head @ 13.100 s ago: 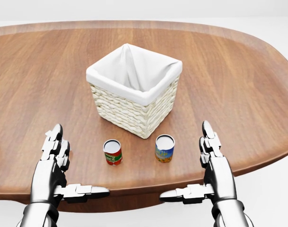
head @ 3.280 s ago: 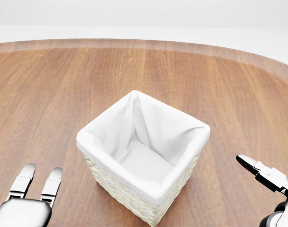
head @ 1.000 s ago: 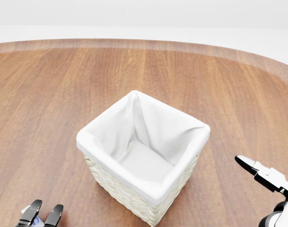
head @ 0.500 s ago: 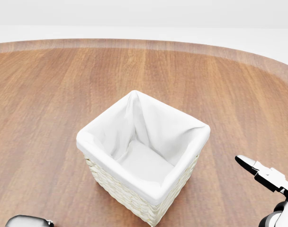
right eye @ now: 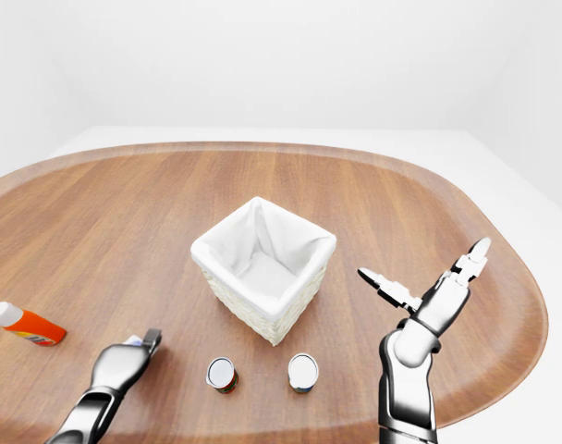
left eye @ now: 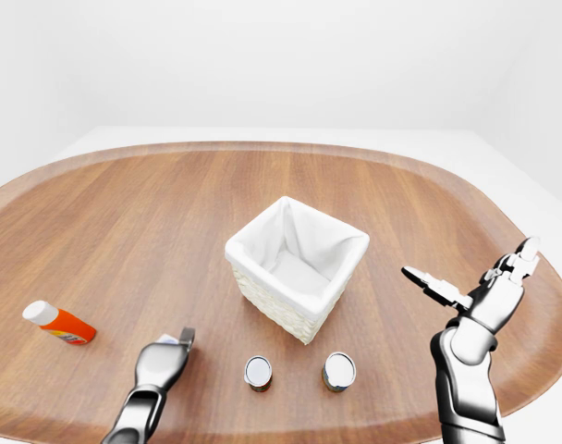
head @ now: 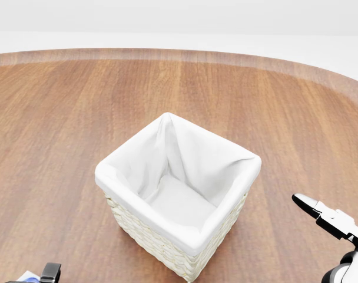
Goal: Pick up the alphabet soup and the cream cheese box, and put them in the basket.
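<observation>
The white-lined wicker basket [left eye: 304,298] stands mid-table, with nothing visible inside it. Below it stand two upright cans. The right can [left eye: 338,370], which had a blue-yellow label earlier, looks like the alphabet soup. The left can [left eye: 258,372] is red-sided. My left hand [left eye: 175,344] lies low over a small white-and-blue box, apparently the cream cheese box [right eye: 133,341]. Its fingers reach past the box, and most of the box is hidden. In the head view only a fingertip [head: 50,272] and a box corner [head: 28,276] show. My right hand [left eye: 475,268] is raised right of the basket, spread open and holding nothing.
An orange bottle with a white cap [left eye: 59,322] lies at the left of the wooden table [left eye: 152,213]. The table's near edge runs just below the cans. My right forearm [right eye: 406,379] rises from the bottom right.
Over the last second my left hand sank toward the bottom edge of the head view, down onto the box. The right hand stayed still. The camera now sits closer to the basket than 13 s ago.
</observation>
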Controlling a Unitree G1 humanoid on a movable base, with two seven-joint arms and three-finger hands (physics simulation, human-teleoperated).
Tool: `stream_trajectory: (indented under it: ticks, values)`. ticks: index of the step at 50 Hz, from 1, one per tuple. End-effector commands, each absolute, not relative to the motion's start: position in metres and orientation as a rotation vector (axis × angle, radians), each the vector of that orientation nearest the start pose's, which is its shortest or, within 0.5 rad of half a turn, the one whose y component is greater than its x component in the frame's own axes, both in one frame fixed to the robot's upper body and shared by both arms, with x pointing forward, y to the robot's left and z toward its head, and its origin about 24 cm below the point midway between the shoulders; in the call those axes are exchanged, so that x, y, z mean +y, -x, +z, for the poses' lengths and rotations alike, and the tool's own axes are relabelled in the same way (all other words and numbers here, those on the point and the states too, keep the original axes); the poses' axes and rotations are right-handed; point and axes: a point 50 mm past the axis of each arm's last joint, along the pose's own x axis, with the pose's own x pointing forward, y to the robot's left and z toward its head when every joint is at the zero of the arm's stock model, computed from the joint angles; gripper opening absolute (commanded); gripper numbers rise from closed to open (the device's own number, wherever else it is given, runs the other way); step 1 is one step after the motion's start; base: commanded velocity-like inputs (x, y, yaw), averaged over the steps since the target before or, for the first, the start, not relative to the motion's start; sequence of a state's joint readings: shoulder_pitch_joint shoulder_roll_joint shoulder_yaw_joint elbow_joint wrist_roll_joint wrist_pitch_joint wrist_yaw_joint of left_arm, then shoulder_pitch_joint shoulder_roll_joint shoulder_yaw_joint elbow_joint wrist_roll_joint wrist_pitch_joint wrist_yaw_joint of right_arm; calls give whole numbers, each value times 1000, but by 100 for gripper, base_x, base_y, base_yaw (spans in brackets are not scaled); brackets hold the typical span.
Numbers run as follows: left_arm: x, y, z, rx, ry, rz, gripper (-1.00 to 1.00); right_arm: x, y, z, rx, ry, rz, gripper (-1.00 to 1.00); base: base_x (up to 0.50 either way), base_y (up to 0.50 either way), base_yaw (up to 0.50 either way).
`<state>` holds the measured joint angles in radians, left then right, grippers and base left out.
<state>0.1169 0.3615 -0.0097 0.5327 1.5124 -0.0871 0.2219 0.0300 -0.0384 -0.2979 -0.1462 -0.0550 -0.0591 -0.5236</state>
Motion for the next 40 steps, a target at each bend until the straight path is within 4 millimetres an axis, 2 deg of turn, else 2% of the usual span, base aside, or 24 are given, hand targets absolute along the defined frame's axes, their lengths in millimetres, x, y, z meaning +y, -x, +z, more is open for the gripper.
stream_trajectory:
  ticks: [1, 28, 40]
  values:
    - [253, -182, -65, 358, -1810, -330, -100, -251, -221, 78, -206, 81, -822, 100, 0, 0, 0]
    - [268, -169, -2, 372, -1784, -52, -100, -251, -221, 79, -205, 81, -824, 100, 0, 0, 0]
    - [272, -173, 40, 357, -1725, 107, -100, -251, -221, 79, -203, 84, -822, 100, 0, 0, 0]
